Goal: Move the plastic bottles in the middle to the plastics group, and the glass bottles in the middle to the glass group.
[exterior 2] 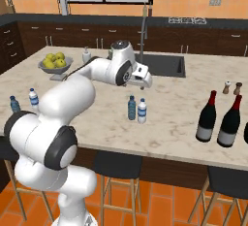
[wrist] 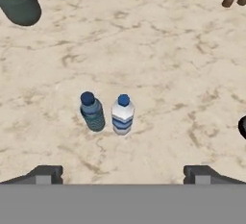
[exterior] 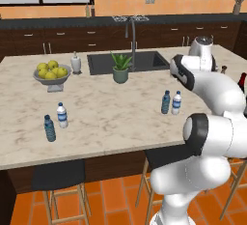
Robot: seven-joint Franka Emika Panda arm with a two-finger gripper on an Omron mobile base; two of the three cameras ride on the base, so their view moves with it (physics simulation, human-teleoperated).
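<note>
1. Plastic bottles: a blue-tinted bottle (wrist: pixel 92 111) and a clear bottle (wrist: pixel 122 115) stand upright just beside each other mid-surface (exterior: pixel 106 108), near the front edge.
2. Pincer (wrist: pixel 123 174): wide open, holding nothing, hovering above the pair.
3. Plastics group (exterior: pixel 55 121): two small bottles at the surface's left front, well apart from the pair.
4. Glass group (exterior 2: pixel 218 118): tall dark bottles at the right, near two shakers (exterior 2: pixel 232 88).
5. Plant (exterior: pixel 120 67) stands by the sink (exterior: pixel 128 61); fruit bowl (exterior: pixel 51 73) to the left.
</note>
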